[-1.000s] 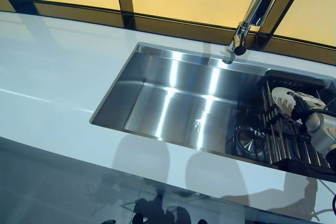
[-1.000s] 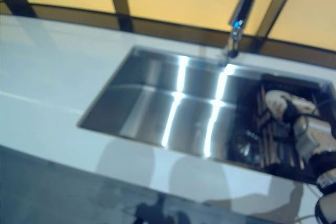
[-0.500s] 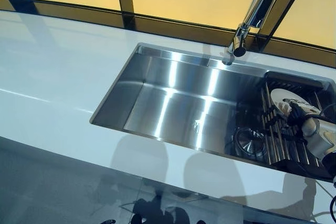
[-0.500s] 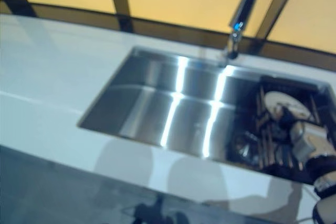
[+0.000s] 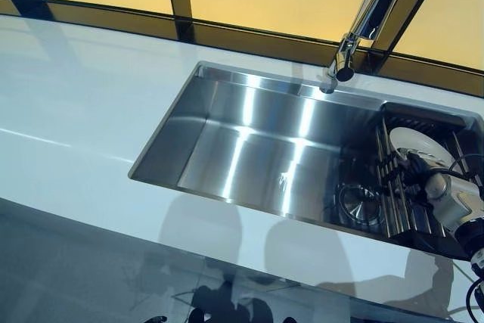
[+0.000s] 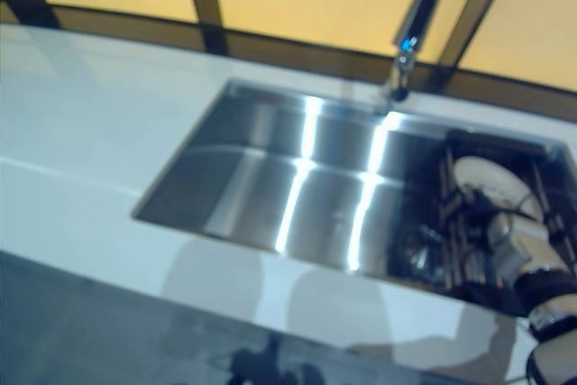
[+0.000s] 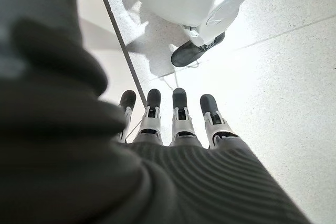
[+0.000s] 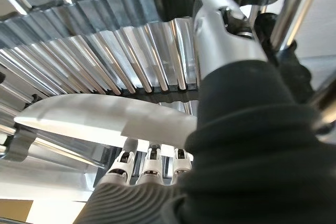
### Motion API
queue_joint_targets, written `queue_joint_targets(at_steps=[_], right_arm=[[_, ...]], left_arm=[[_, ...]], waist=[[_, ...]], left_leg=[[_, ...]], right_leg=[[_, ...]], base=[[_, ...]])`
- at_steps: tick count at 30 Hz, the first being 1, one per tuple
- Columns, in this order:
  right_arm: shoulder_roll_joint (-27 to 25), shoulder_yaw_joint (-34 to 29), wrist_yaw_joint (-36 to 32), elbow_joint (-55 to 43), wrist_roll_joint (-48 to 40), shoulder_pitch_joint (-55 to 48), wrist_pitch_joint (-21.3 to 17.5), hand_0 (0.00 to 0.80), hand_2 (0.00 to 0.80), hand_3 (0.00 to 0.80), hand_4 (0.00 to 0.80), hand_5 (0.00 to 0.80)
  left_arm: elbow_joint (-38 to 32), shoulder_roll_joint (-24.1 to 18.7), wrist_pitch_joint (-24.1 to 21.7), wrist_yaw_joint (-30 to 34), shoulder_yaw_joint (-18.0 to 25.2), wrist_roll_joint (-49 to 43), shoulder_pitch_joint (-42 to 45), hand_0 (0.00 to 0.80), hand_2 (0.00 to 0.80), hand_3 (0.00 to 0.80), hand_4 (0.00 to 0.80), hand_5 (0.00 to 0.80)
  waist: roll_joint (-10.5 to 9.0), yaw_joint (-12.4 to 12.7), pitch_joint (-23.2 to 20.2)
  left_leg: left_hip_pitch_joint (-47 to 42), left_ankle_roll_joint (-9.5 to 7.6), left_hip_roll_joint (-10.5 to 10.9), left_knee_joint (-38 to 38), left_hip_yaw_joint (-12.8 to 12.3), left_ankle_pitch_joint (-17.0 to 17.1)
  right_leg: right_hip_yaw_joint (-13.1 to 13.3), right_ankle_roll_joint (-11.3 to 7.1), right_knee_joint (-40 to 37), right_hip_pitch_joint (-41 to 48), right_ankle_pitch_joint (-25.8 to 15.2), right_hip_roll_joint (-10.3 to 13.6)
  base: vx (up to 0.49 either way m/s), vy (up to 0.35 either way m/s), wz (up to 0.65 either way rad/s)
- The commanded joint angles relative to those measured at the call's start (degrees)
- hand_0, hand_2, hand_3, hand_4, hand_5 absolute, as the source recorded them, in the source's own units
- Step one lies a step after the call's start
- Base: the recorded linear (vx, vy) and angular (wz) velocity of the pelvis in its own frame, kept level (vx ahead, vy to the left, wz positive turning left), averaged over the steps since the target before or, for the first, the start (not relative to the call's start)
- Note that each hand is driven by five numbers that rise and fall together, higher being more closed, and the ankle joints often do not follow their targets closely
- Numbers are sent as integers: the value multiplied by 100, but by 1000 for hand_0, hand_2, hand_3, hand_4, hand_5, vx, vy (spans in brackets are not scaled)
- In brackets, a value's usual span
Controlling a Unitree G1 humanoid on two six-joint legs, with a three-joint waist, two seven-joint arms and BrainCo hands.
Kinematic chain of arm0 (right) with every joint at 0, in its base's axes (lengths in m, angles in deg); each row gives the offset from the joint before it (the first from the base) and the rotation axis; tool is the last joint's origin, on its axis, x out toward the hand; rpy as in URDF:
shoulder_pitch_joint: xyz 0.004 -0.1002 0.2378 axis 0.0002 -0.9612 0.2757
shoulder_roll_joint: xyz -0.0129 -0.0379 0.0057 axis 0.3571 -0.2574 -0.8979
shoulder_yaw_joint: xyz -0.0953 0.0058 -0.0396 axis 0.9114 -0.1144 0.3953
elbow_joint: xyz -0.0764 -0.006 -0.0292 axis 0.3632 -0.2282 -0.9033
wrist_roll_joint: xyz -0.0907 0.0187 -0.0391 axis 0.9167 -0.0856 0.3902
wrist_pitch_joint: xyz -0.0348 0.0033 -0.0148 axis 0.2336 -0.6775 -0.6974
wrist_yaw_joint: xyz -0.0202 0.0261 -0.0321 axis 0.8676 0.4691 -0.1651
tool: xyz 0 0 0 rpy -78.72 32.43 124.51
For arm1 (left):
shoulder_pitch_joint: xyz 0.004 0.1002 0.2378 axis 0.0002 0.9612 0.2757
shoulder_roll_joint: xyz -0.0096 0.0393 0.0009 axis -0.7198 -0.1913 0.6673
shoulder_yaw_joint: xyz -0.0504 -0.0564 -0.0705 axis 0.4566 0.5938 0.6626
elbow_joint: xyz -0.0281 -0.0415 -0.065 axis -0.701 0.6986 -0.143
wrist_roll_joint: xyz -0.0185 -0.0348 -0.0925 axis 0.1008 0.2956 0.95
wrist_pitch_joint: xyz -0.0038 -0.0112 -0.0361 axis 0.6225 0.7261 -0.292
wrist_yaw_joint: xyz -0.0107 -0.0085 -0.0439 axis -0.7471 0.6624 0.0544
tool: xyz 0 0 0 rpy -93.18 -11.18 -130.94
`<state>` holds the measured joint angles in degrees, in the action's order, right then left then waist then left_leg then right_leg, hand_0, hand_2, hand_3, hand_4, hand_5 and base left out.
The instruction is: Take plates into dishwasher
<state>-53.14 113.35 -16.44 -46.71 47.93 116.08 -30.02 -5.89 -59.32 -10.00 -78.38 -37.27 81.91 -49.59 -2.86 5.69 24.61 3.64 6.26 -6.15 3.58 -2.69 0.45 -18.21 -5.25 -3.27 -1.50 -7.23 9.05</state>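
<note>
A white plate (image 5: 418, 144) stands tilted in the dark dish rack (image 5: 399, 206) at the right end of the sink. My right hand (image 5: 451, 193) reaches in from the lower right and is open around the plate's near rim. In the right wrist view the plate (image 8: 105, 116) runs between the thumb (image 8: 223, 30) on one face and the fingers (image 8: 149, 163) on the other, with the rack's ribs behind it. My left hand (image 7: 178, 124) shows only in its own wrist view, hanging over the floor with its fingers straight and holding nothing.
The steel sink (image 5: 249, 134) is sunk into a white counter (image 5: 76, 111), with a round drain (image 5: 361, 200) beside the rack. A chrome faucet (image 5: 363, 17) leans over the sink's far edge. Windows run behind the counter.
My right hand has drawn back toward the sink's near right corner, uncovering more of the plate's face. The plate has stayed in the rack.
</note>
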Motion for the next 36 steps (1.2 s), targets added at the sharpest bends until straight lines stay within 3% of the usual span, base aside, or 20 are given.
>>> queue_joint_targets(at_steps=[1,4,6,8,9,11,12,13,15,28,36], right_arm=[[-99,45,236,151,13,247,63,0,0,0,0,0],[-112,80,400,221,86,316,141,0,0,0,0,0],[-140,107,460,233,140,378,250,329,329,329,329,329],[-174,120,554,257,199,414,307,587,587,587,587,587],[-207,120,606,270,208,441,352,662,662,662,662,662],[-249,106,649,317,226,485,401,574,574,574,574,574],[-267,93,669,314,248,491,420,618,618,618,618,618],[-312,104,683,278,262,522,477,750,750,750,750,750],[-346,98,691,264,260,521,512,800,800,800,800,800],[-589,18,599,155,362,378,407,800,800,800,800,800],[-717,-115,876,-32,108,351,445,800,800,800,800,800]], left_arm=[[89,-53,-2,6,-219,-87,-46,0,0,0,0,0],[67,-52,12,-6,-245,-56,-70,0,0,0,0,0],[68,-56,1,-17,-248,-27,-74,0,0,0,0,0],[56,-63,2,-13,-240,0,-67,0,0,0,0,0],[62,-56,-11,-22,-234,5,-56,0,0,0,0,0],[72,-48,-25,-36,-241,35,-39,0,0,0,0,0],[55,-52,-15,-33,-241,44,-29,0,0,0,0,0],[47,-61,-22,-25,-242,62,-15,0,0,0,0,0],[36,-63,-26,-23,-244,65,-5,0,0,0,0,0],[39,-91,-52,-7,-160,32,75,0,0,0,0,0],[0,-85,-43,-21,-131,33,128,0,0,0,0,0]], waist=[[-115,64,-137],[-90,69,-110],[-73,68,-97],[-51,69,-88],[-43,70,-83],[-28,64,-80],[-27,62,-80],[-31,60,-81],[-37,58,-80],[-95,46,-153],[-136,15,-193]], left_leg=[[297,-508,302,-51,-349,-22],[319,-514,302,-57,-353,-14],[319,-515,299,-71,-353,-5],[324,-512,299,-70,-351,2],[321,-512,305,-71,-346,2],[325,-506,307,-72,-347,-2],[329,-505,309,-72,-347,0],[330,-506,310,-79,-349,1],[335,-506,307,-67,-351,-6],[304,-523,297,-67,-350,-29],[256,-539,303,-75,-370,-62]], right_leg=[[197,286,795,-281,782,-522],[190,287,819,-311,784,-512],[186,286,838,-326,787,-506],[179,288,849,-327,792,-499],[178,291,844,-321,792,-498],[180,288,846,-328,797,-491],[186,288,843,-331,795,-493],[188,290,841,-335,795,-498],[185,289,848,-338,800,-493],[190,282,887,-316,827,-477],[237,271,861,-271,818,-491]], base=[[0,0,0],[0,0,0],[0,0,0],[0,0,0],[0,0,0],[0,0,0],[0,0,0],[0,0,0],[0,0,0],[8,-1,2],[0,0,0]])
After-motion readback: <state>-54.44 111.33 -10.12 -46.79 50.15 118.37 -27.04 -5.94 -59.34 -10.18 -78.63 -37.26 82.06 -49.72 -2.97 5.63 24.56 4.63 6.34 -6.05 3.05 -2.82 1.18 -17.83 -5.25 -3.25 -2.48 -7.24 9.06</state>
